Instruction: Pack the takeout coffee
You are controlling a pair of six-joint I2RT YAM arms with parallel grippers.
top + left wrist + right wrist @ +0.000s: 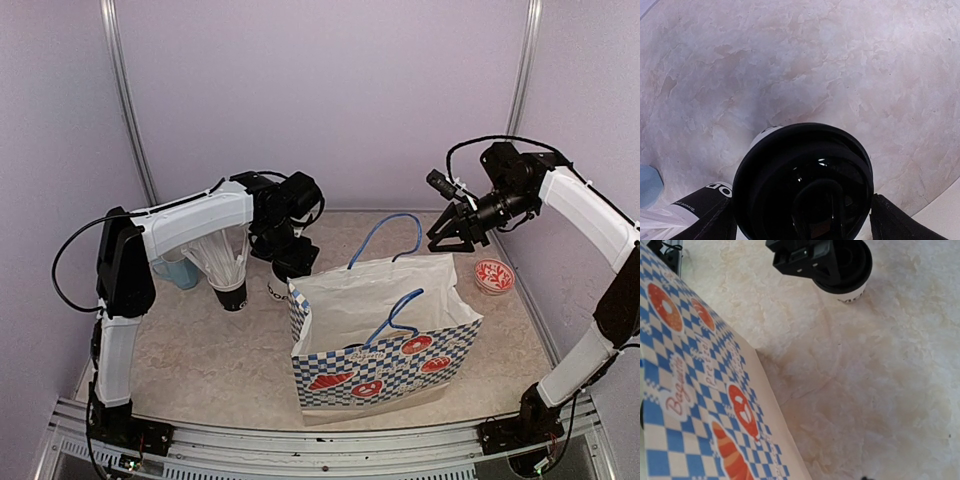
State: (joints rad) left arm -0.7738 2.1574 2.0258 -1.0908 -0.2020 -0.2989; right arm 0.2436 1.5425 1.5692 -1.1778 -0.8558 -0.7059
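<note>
One takeout coffee cup (805, 185), white with a black lid, stands on the table just left of the bag. It also shows in the top view (296, 262) and in the right wrist view (852, 270). My left gripper (292, 250) is down over it, with a finger against each side of the lid (890, 220). No second takeout coffee cup is plainly in view. The blue-checked paper bag (380, 340) stands open in the middle. My right gripper (450, 238) hovers open and empty above the bag's back right corner.
A black cup of white straws (230, 285) and a light-blue mug (180, 270) stand left of the held cup. A small red-patterned dish (493, 275) lies right of the bag. The bag's blue handles (385, 235) stick up.
</note>
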